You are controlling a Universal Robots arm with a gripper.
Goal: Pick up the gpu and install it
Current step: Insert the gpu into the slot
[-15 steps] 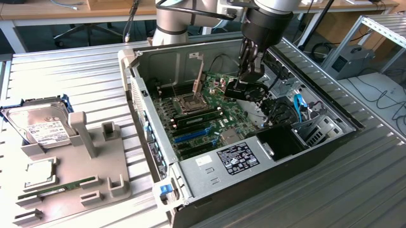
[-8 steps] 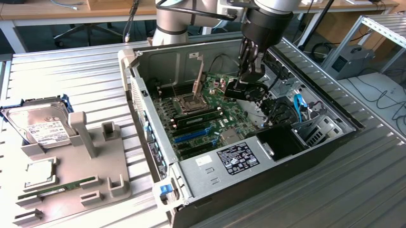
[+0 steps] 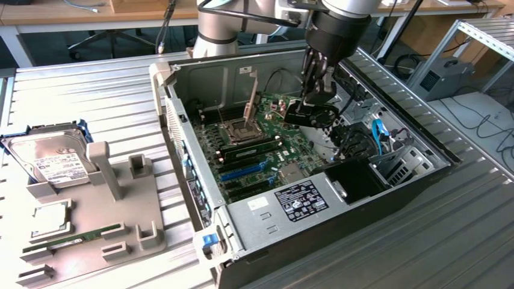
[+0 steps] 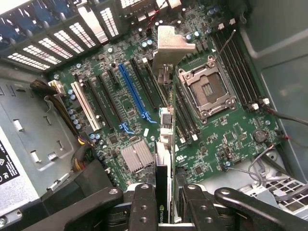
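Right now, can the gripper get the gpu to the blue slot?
Probably yes: the case is open, the gripper holds the gpu over the motherboard, nothing covers the blue slot.

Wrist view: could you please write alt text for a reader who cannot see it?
The end effector grips the gpu edge-on above a green motherboard. A processor socket and a blue slot sit on the board.

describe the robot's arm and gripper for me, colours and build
The arm is a smooth silver-grey tube with rounded joints, ending in a black wrist section. Black cables loop beside it. The gripper is black, and its jointed link fingers are dotted with round pivot pins.
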